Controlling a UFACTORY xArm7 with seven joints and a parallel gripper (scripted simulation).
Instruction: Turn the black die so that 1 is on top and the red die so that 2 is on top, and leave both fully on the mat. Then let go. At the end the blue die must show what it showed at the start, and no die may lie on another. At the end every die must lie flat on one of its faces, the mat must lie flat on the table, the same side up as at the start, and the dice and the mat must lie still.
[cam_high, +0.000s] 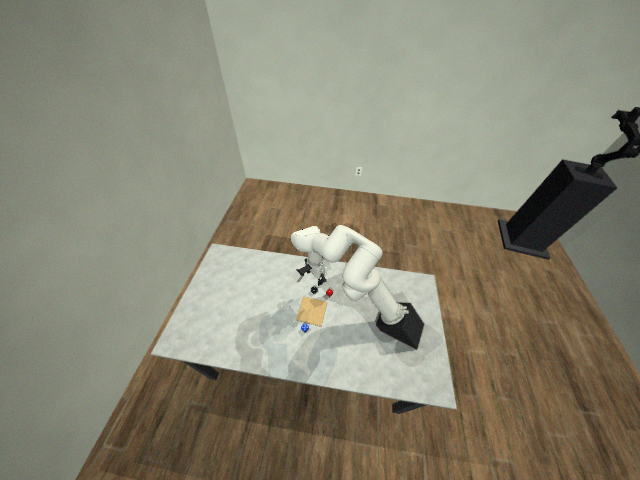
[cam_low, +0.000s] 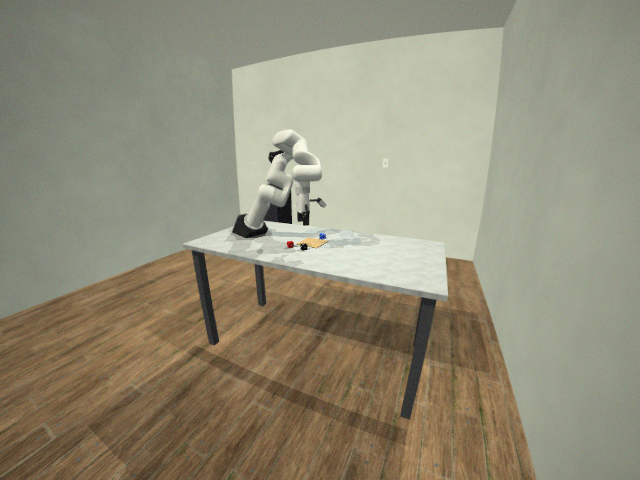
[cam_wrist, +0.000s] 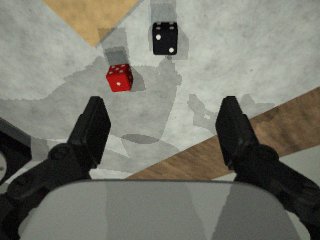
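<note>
The black die (cam_high: 313, 290) (cam_low: 303, 246) (cam_wrist: 165, 42) lies on the table off the mat (cam_high: 311, 311) (cam_low: 312, 242) (cam_wrist: 93, 17). In the wrist view it shows one face with 2 pips and a foreshortened one with several. The red die (cam_high: 329, 292) (cam_low: 290, 244) (cam_wrist: 120, 78) also lies off the mat; it shows one face with 1 pip and one with several. The blue die (cam_high: 305, 327) (cam_low: 322, 236) lies close by the mat's opposite edge; its pips are too small to read. My gripper (cam_wrist: 162, 110) is open, empty and tilted, above the table past the dice.
The table (cam_high: 217, 304) (cam_low: 382, 255) holds the arm's black base (cam_high: 402, 326) (cam_low: 249, 227). The table's edge crosses the lower part of the wrist view, with wooden floor (cam_wrist: 285, 127) beyond. A black pedestal (cam_high: 550, 211) with another dark arm stands away from the table.
</note>
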